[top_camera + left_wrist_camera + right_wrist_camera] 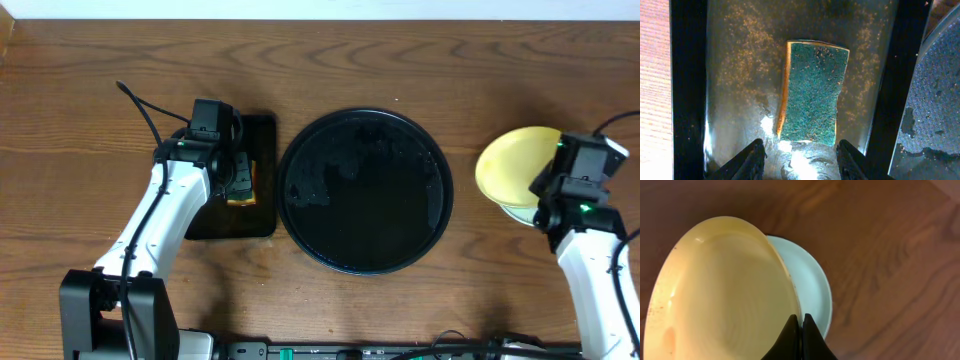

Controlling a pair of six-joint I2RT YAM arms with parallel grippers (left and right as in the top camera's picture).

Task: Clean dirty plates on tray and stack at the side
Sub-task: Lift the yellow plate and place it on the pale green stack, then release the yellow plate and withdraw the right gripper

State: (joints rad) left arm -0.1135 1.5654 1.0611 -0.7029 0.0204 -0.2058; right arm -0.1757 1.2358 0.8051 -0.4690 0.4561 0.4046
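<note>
Mint plate (pixel 815 290) mostly hidden under yellow plate (pixel 725 295); sponge (pixel 243 198) partly hidden, overhead view.

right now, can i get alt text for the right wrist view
The right gripper pinches the rim of a pale yellow plate, held tilted over a mint-green plate that lies on the brown wooden table.

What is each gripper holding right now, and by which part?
Right gripper pinches the yellow plate by its rim. Left gripper holds nothing, jaws open near the sponge.
</note>
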